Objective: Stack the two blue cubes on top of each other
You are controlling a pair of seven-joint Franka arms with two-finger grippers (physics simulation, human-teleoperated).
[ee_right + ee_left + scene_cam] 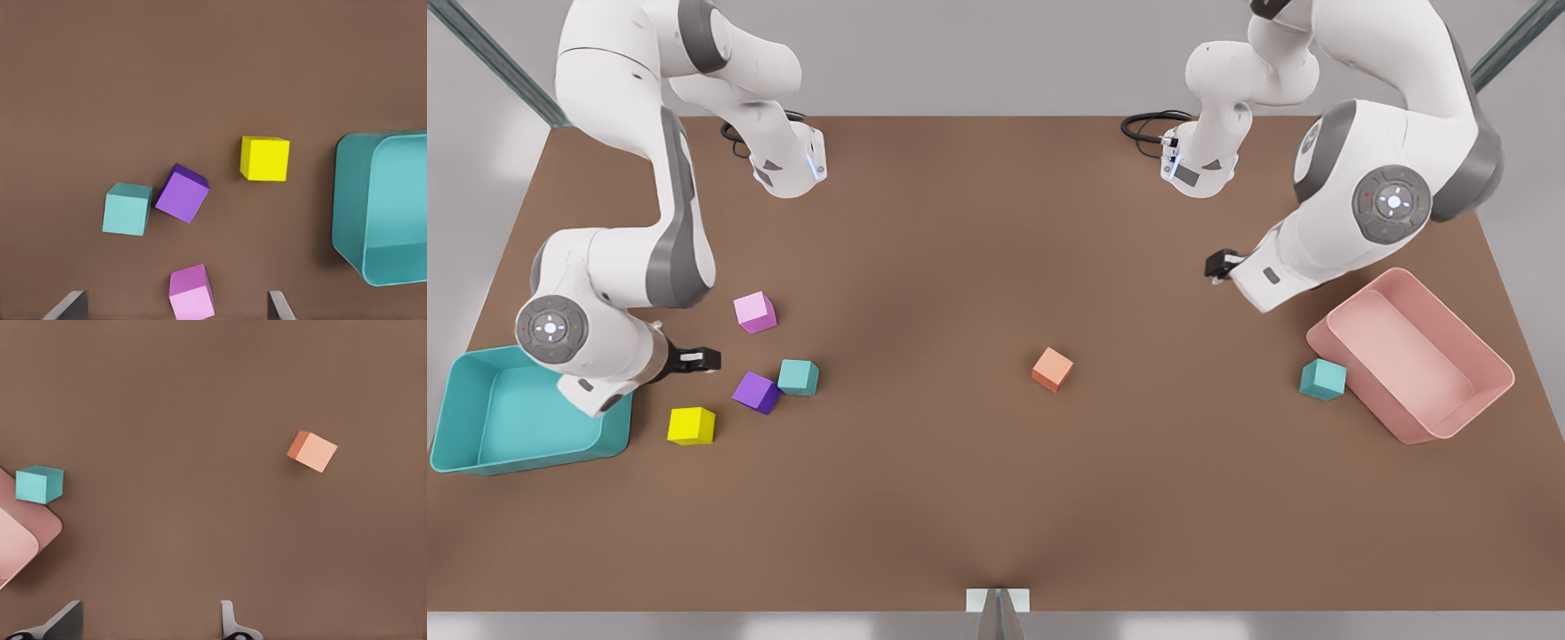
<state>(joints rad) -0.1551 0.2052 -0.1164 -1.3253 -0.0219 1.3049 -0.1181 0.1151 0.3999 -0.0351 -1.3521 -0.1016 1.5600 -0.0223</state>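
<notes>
Jaws spread on both: right gripper (710, 359) beside teal cube (798, 377) (purple-crowded); left gripper (1214, 266) above open table, near second teal cube (1322, 380) and pink bin (1485, 356).

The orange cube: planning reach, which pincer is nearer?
Left. The left pincer hangs beyond the orange cube, toward the pink bin; the right pincer is farther, by the purple cube.
</notes>
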